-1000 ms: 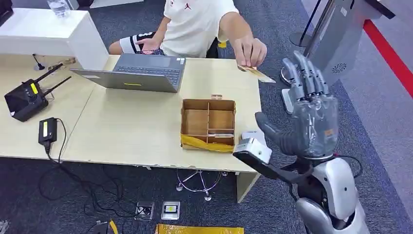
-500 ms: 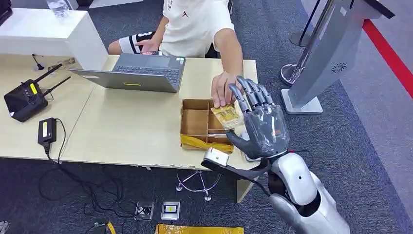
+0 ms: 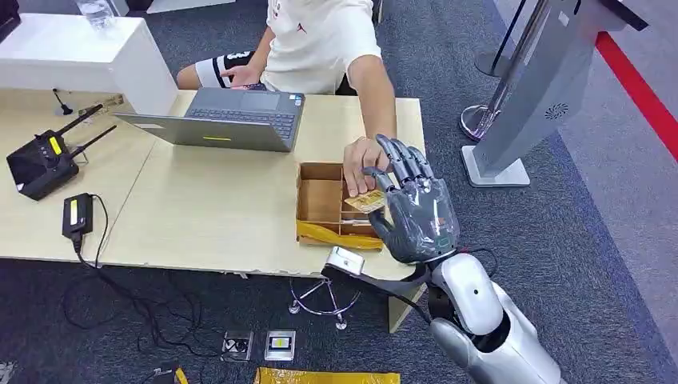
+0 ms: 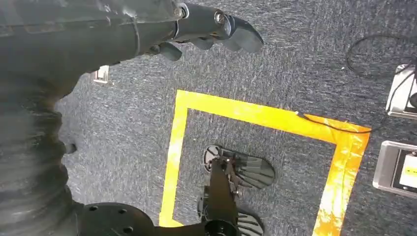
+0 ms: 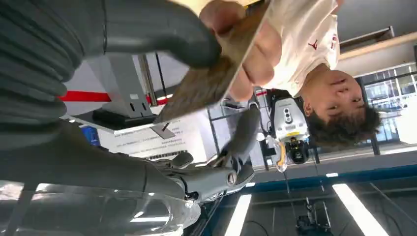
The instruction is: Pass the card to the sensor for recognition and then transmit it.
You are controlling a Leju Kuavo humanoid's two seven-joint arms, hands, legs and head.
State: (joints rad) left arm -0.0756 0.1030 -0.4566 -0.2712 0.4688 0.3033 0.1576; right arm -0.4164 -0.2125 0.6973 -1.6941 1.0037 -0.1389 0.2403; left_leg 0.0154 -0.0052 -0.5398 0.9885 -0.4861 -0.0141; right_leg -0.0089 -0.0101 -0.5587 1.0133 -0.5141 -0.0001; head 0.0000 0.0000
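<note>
The right hand (image 3: 416, 210) hovered over the cardboard box (image 3: 321, 202), index finger bent, thumb resting on the card (image 3: 367, 202). A person's hand (image 3: 361, 164) gripped that card too. The left hand (image 4: 147, 29) hung with extended fingers, holding nothing.

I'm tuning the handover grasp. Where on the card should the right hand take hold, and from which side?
Take the card by its free edge, opposite the person's hand, coming from the robot's side. It is thin and flat, so the right hand probably pinches best, thumb against fingers on its faces.

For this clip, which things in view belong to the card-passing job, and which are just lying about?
Job:
card, held by a person's hand against the right hand
grey sensor stand

Lying about:
laptop
compartment box
black router
black power adapter
table
</note>
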